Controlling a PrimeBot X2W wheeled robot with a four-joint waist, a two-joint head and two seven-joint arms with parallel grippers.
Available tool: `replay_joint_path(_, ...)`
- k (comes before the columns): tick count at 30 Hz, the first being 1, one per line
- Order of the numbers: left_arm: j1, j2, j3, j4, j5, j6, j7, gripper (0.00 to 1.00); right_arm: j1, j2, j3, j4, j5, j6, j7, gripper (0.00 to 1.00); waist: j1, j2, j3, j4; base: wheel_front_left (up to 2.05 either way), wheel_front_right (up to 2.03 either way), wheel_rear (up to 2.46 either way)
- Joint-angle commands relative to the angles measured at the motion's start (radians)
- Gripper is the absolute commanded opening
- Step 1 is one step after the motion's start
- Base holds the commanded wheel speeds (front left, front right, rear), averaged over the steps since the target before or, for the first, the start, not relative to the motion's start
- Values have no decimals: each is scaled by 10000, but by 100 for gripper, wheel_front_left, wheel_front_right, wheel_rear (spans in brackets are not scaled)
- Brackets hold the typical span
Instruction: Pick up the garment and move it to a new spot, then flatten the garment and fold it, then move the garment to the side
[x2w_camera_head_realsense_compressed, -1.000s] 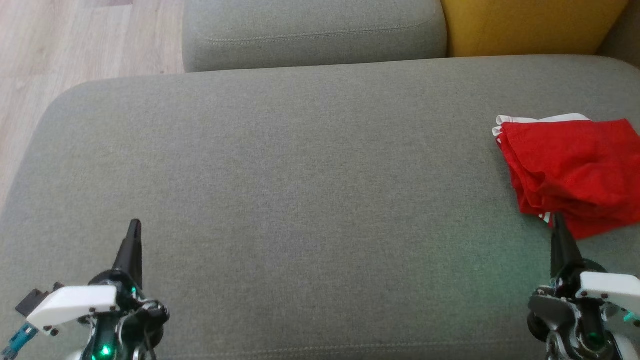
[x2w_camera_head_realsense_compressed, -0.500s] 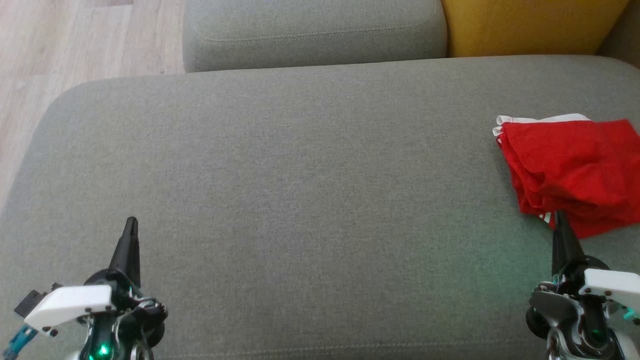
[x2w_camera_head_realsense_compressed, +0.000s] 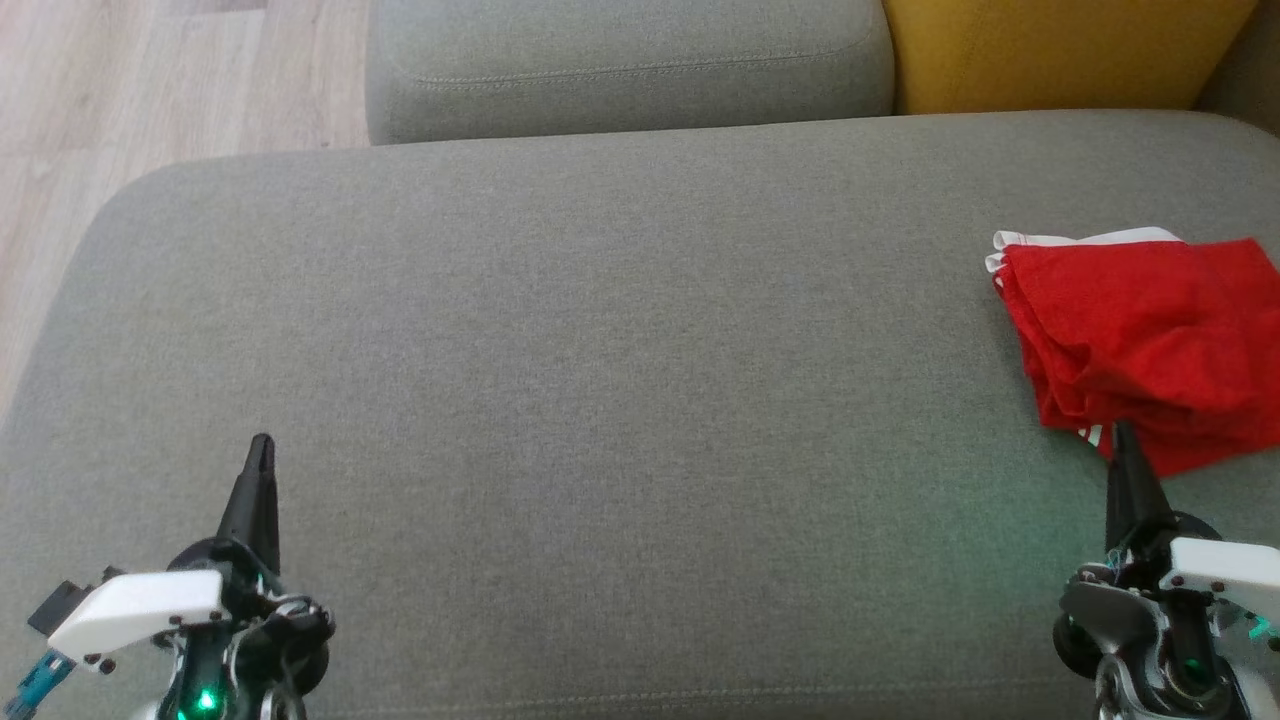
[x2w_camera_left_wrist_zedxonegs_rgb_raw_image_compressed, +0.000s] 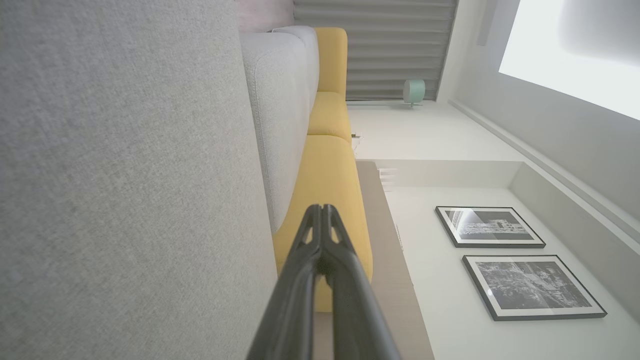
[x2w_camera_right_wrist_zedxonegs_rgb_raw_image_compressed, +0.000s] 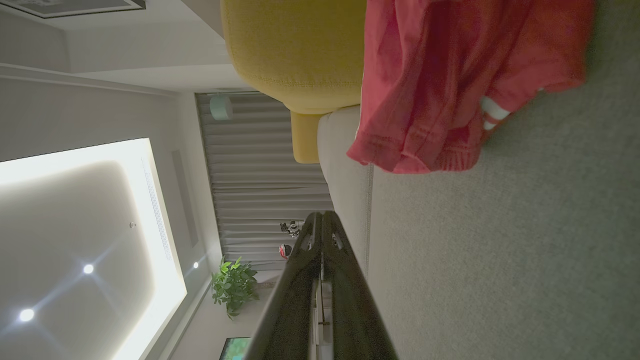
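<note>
The garment (x2w_camera_head_realsense_compressed: 1150, 335) is red with white trim, folded into a small stack at the right edge of the grey sofa seat (x2w_camera_head_realsense_compressed: 600, 400). In the right wrist view the garment (x2w_camera_right_wrist_zedxonegs_rgb_raw_image_compressed: 450, 85) lies just beyond my fingers. My right gripper (x2w_camera_head_realsense_compressed: 1122, 432) is shut and empty, its tip just short of the garment's near edge. At the lower left my left gripper (x2w_camera_head_realsense_compressed: 262, 445) is shut too, holding nothing, far from the cloth. The left gripper (x2w_camera_left_wrist_zedxonegs_rgb_raw_image_compressed: 322, 210) and the right gripper (x2w_camera_right_wrist_zedxonegs_rgb_raw_image_compressed: 321, 216) show their fingers pressed together in the wrist views.
A grey back cushion (x2w_camera_head_realsense_compressed: 630, 65) and a yellow cushion (x2w_camera_head_realsense_compressed: 1060, 50) line the far side of the seat. Wooden floor (x2w_camera_head_realsense_compressed: 150, 90) lies beyond the seat's left end. The seat's broad middle is bare fabric.
Both grippers have shifted very slightly; the garment lies as before.
</note>
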Motion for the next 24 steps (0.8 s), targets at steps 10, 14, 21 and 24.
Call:
replay_joint_path(10, -545, 48, 363, -261, 45, -73, 94, 0, -495, -124, 143, -309, 0, -7, 46, 0, 0, 0, 0, 0, 0, 0, 0)
replay_joint_path(14, -547, 35, 381, -261, 60, -73, 109, 0, -498, -108, 119, -307, -19, -7, 65, 0, 0, 0, 0, 0, 0, 0, 0)
replay_joint_path(21, -548, 29, 391, -261, 68, -73, 116, 0, -499, -99, 107, -307, -30, -7, 75, 0, 0, 0, 0, 0, 0, 0, 0)
replay_joint_path(24, -548, 26, 395, -261, 71, -73, 119, 0, -499, -95, 102, -307, -34, -7, 79, 0, 0, 0, 0, 0, 0, 0, 0)
